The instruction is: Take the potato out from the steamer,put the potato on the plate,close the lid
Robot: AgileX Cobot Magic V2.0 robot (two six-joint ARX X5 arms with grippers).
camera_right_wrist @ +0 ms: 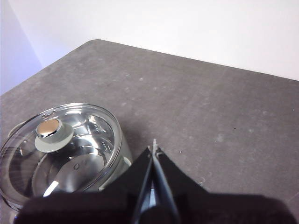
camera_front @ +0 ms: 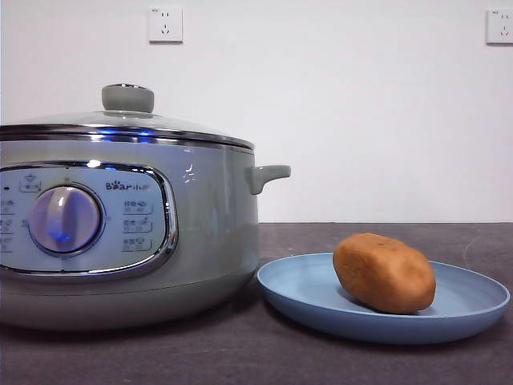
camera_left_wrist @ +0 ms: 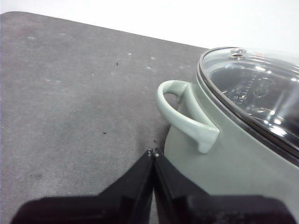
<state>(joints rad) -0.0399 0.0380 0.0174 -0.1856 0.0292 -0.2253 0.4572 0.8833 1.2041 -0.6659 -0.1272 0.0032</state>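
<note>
Potato (camera_front: 384,273) lying on plate (camera_front: 321,301) beside steamer (camera_front: 208,241); lid (camera_front: 120,122) sitting closed; left gripper (camera_left_wrist: 153,153) and right gripper (camera_right_wrist: 153,150) both clenched, grasping nothing, hanging over bare table (camera_right_wrist: 210,107).

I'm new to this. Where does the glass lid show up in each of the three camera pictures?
Front view: the lid sits closed on the steamer, upper left, knob on top.
Left wrist view: the lid's steel rim and glass fill the right edge, above the steamer's side handle.
Right wrist view: most of the lid is seen from above at lower left, knob near its middle.
Shared landmark: the lid's steel rim, visible in all three.
</note>
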